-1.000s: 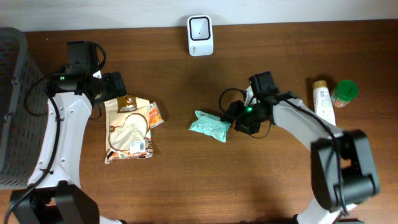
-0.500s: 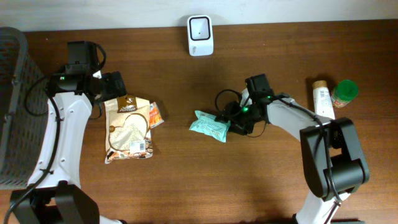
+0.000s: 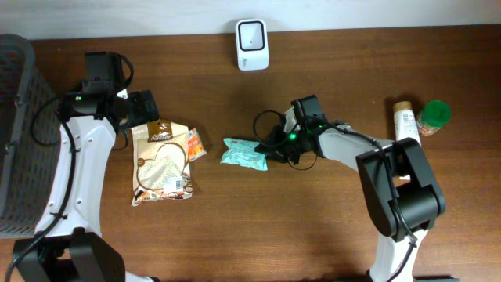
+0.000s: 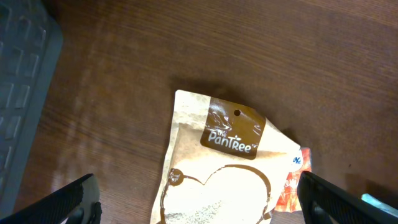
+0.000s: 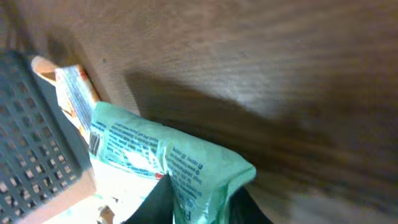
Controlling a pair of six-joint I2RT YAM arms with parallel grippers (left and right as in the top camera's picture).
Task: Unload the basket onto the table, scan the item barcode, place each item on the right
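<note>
Your right gripper pinches the green packet by its end, mid-table, well short of the scanner at the back edge. Grab's done; you've the carry and scan left. Your left gripper hangs wide open by the brown pouch — empty.

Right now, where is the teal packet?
In the overhead view, the teal packet is mid-table, one end pinched by the right gripper, right of the orange sachet and below the white scanner.

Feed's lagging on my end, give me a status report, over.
Right gripper shut on green packet. Left gripper open over brown pouch. Nothing between packet and scanner.
</note>
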